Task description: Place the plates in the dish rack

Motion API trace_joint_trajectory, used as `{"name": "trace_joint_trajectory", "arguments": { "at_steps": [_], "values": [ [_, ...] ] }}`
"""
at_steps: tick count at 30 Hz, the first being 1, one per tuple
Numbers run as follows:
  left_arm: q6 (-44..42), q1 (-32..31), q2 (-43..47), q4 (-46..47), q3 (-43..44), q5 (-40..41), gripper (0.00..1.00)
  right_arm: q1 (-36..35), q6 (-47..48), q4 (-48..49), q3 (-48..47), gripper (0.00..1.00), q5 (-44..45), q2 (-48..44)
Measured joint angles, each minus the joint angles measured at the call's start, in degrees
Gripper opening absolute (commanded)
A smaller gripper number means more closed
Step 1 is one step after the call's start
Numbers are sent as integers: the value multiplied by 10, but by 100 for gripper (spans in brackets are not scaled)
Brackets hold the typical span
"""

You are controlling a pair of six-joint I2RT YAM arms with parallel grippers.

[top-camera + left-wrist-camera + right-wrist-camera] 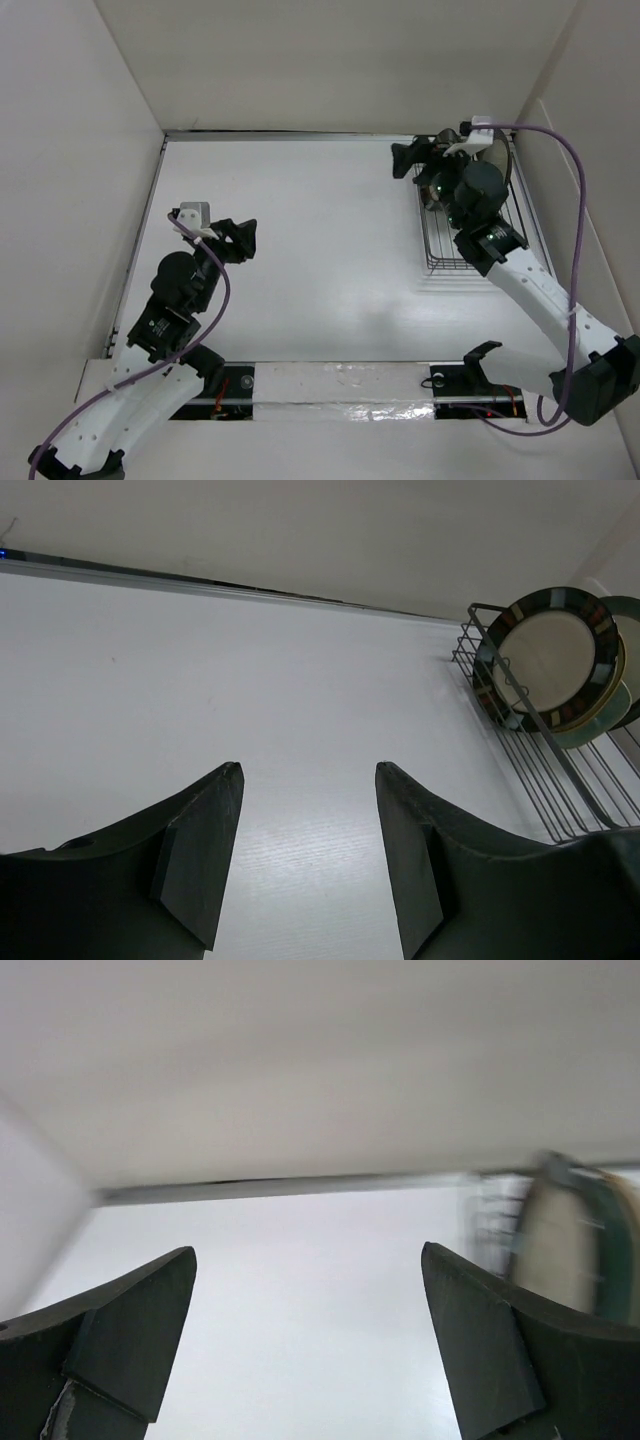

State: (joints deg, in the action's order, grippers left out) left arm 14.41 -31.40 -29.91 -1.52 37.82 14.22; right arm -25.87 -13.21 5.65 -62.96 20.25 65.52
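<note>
Right tool (403,160) released, empty, upper right by dark wire dish rack (445,250); left tool (245,238) likewise. Risk: pull-back could clip upright dark-rimmed cream plate (550,650).

White table (320,250): matte top, faint glare approx mid-surface. Back wall (340,60): white, meets table far edge at a dark seam (290,133). L side wall (70,180) & R side wall (590,110): white, flank table. Shiny tape strip (340,385): along table near edge, wrinkled.

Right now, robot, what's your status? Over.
Left fingers open, empty. Right fingers open, empty. Plates upright in dish rack. Plate beside right fingers could be in the way.
</note>
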Motion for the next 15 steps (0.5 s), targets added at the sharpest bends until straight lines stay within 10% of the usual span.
{"name": "trace_joint_trajectory", "arguments": {
  "at_steps": [15],
  "values": [
    [-12,0,38,26,-9,27,55,-137,-18,114,97,100,-263,88]
  ]
}}
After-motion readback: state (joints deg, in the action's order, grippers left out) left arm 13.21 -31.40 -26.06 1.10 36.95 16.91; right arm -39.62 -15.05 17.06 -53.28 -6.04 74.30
